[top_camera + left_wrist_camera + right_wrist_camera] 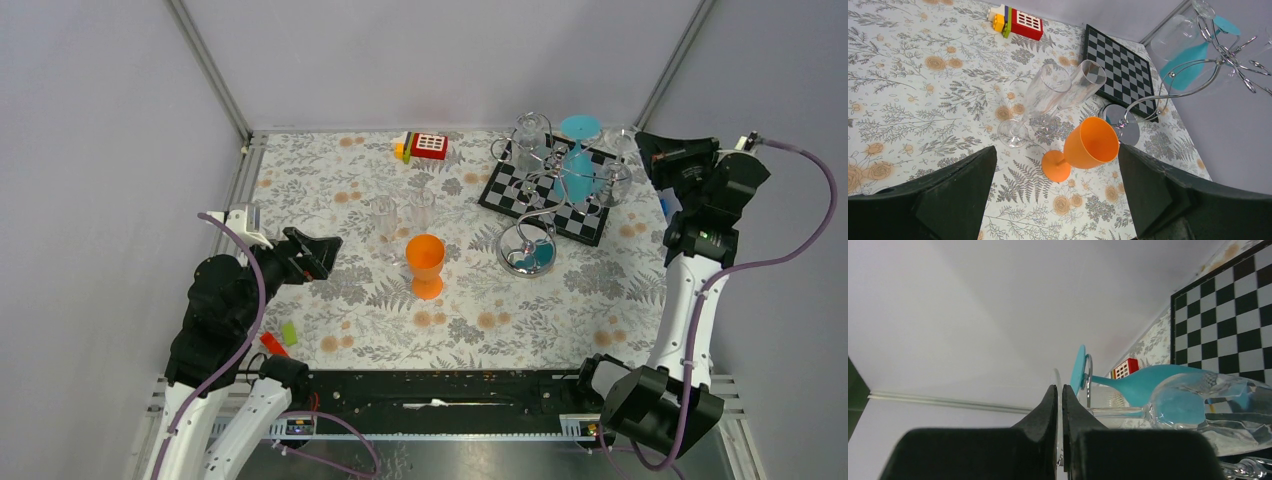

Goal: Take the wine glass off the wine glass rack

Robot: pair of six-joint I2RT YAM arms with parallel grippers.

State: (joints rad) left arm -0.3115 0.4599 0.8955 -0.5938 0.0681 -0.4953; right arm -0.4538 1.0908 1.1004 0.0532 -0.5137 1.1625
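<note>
The chrome wire wine glass rack [541, 196] stands at the back right, partly over a checkered board. Two clear wine glasses [529, 135] and a teal one [578, 160] hang upside down from its curled arms. My right gripper [641, 150] is at the rack's right side. In the right wrist view it [1058, 395] is shut on the thin clear foot of a hanging clear wine glass [1210, 410], whose stem and bowl run to the right beside the teal glass [1148, 381]. My left gripper [1058, 185] is open and empty, well to the left of the rack [1198, 70].
An orange goblet [425, 262] stands mid-table with two clear flutes [400, 212] behind it. The black-and-white checkered board [520, 185] lies under the rack. A red toy block [425, 146] is at the back. Small green and red pieces [282, 337] lie near the left arm.
</note>
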